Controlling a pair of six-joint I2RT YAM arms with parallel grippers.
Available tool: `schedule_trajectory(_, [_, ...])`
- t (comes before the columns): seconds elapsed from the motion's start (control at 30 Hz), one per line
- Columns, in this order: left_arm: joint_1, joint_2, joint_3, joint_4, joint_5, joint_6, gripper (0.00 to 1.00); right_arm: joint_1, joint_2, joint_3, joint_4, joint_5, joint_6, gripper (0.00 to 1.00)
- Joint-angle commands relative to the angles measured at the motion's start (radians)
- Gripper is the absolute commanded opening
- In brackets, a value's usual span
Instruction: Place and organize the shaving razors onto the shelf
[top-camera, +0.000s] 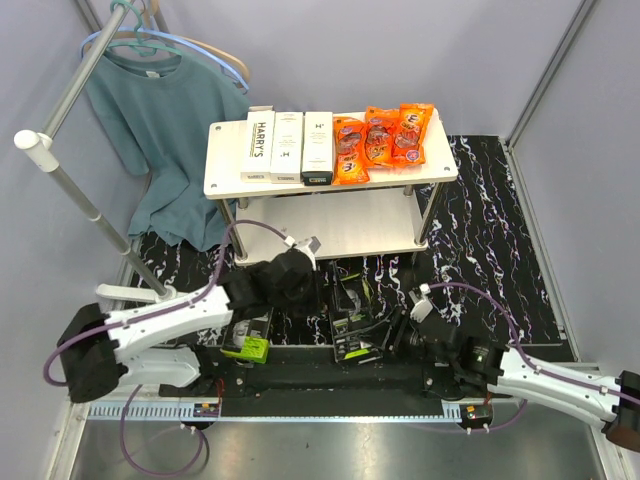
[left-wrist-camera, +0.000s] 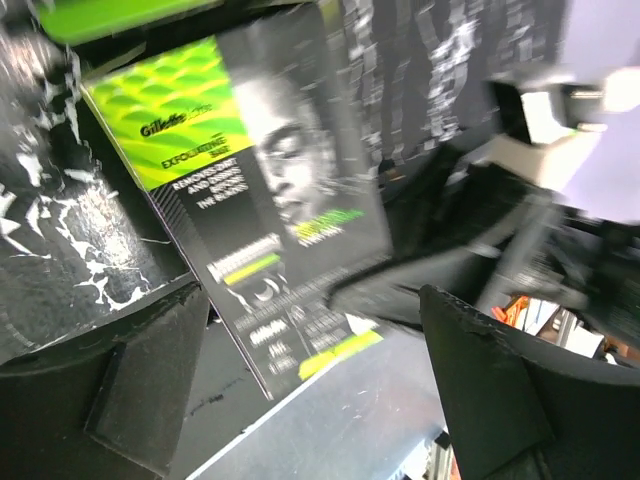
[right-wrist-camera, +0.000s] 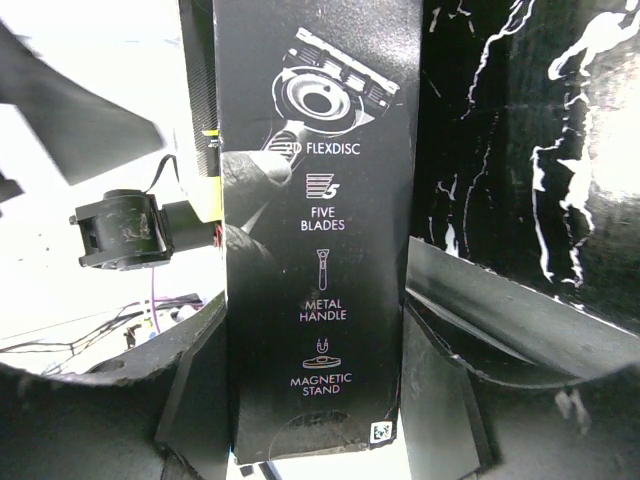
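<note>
— Black glossy card, slim and slippery: how should the right gripper (right-wrist-camera: 315, 400) handle it?

— Its fingers (right-wrist-camera: 195, 385) press both long sides of the right black box (right-wrist-camera: 320, 200) near one end, so it looks clamped. I'd lift straight up, bring the box level, and clear the front edge of the shelf (top-camera: 225, 185) before moving in.

— And the left gripper (left-wrist-camera: 320, 390)?

— It's spread wide and holds nothing. It hangs over the left black box (left-wrist-camera: 260, 190), which lies flat on the mat (top-camera: 480, 220) in front of the shelf. It should centre across the narrow width before closing.

— What does the shelf hold?

— The top board has three white boxes (top-camera: 287, 145) side by side at the shelf's left end, with orange snack packets (top-camera: 383, 140) to their right. The visible part of the lower board (top-camera: 340, 225) carries nothing, so the black pair would probably fit there.
</note>
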Motion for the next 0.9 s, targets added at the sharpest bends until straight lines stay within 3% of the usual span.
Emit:
schedule_trajectory(0.0, [0.002,-0.118,0.066,-0.144,-0.076,0.086,0.90,0.001,-0.060,0.065,-0.069,0.044,-0.027,0.31])
schedule_trajectory(0.27, [0.016,-0.333,-0.131,-0.038,-0.014,-0.010,0.91,0.000,-0.152,0.131,-0.142,0.129,-0.036,0.27])
schedule_trajectory(0.5, [0.018,-0.445,-0.358,0.273,0.086,-0.144,0.90,0.000,-0.260,0.165,-0.190,0.205,-0.044,0.24])
schedule_trajectory(0.7, [0.015,-0.399,-0.496,0.611,0.167,-0.210,0.90,0.000,-0.367,0.171,-0.192,0.250,-0.050,0.23])
schedule_trajectory(0.87, [-0.005,-0.334,-0.550,0.840,0.192,-0.261,0.90,0.000,-0.349,0.194,-0.189,0.255,-0.066,0.23])
